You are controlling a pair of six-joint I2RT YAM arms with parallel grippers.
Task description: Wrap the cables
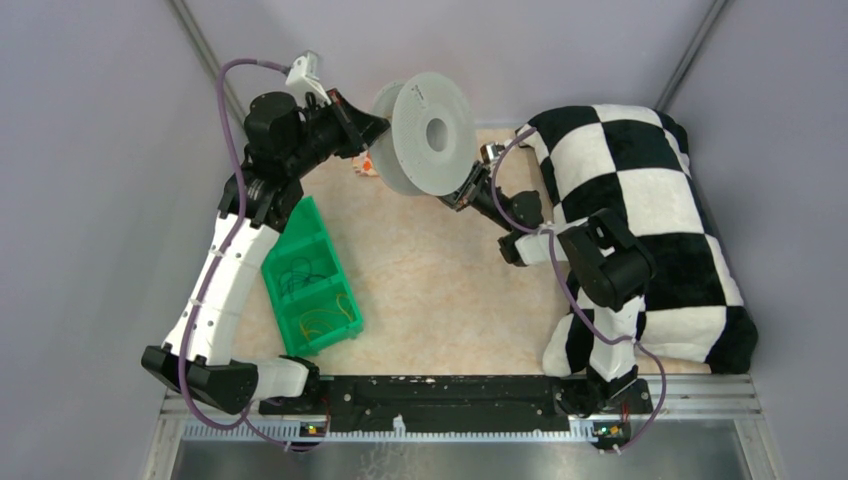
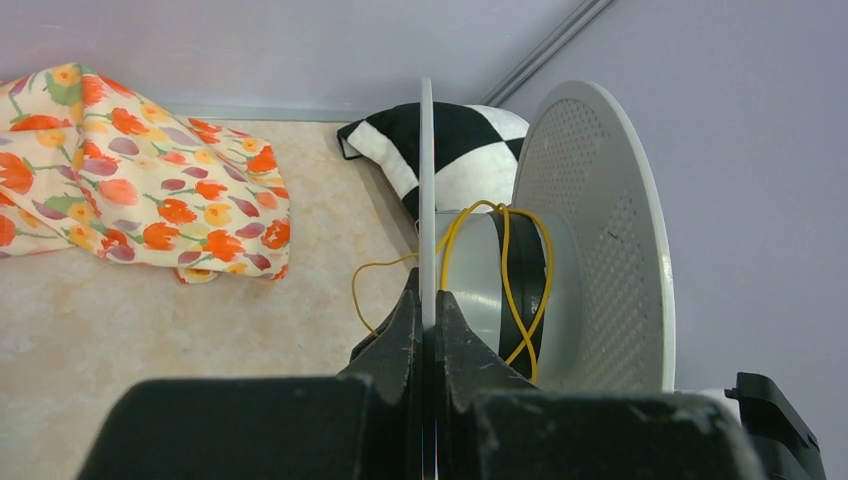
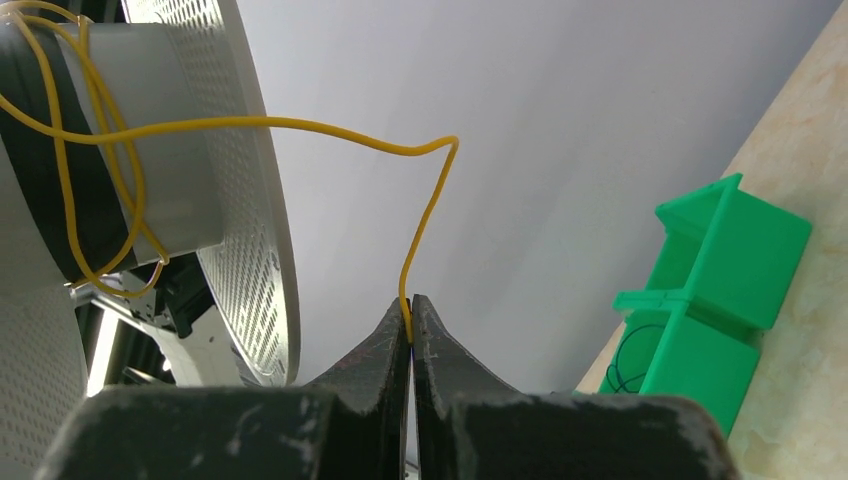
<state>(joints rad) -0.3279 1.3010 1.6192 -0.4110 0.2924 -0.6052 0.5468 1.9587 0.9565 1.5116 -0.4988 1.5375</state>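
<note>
right gripper (image 3: 411, 305) pinched the thin, evidently limp cable (image 3: 330, 128) near its free end; left gripper (image 2: 428, 300) clamped the spool (image 2: 590, 230) rim.

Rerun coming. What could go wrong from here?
1. The right pincer pinches the yellow cable only at its tips; winding tension could pull it free.
2. The turns on the spool lie loose and crossed; they may tangle or snag.
3. The left pincer holds the spool by that thin flange alone; it could twist.
</note>
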